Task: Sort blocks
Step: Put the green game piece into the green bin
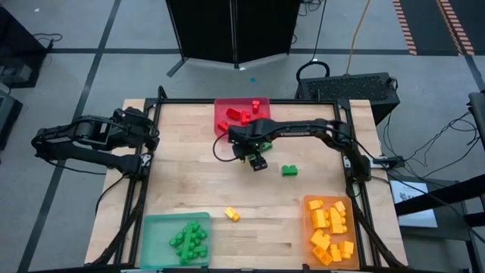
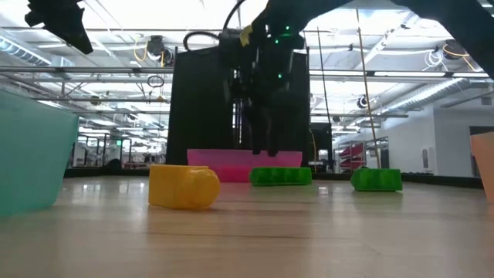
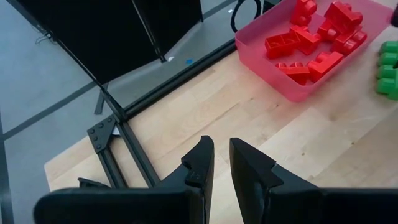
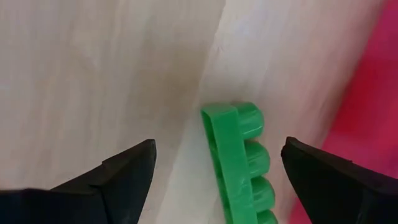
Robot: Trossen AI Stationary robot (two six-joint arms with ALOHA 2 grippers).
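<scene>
My right gripper (image 1: pixel 258 161) hangs open near the table's middle, pointing down, just in front of the red tray (image 1: pixel 224 114). A green block (image 4: pixel 239 158) lies on its side on the wood right below it, between the two fingers and clear of both. In the low view, the gripper (image 2: pixel 262 150) ends a little above this block (image 2: pixel 280 176). A second green block (image 1: pixel 289 171) lies to its right. A yellow block (image 1: pixel 232 214) lies nearer the front edge. My left gripper (image 3: pixel 222 149) waits slightly open over the far left corner.
The red tray holds several red blocks (image 3: pixel 311 50). At the front left, a green tray (image 1: pixel 155 243) holds green blocks. At the front right, an orange tray (image 1: pixel 312 208) holds yellow-orange blocks. Bare wood lies between the trays. A black frame (image 1: pixel 151 106) runs around the table.
</scene>
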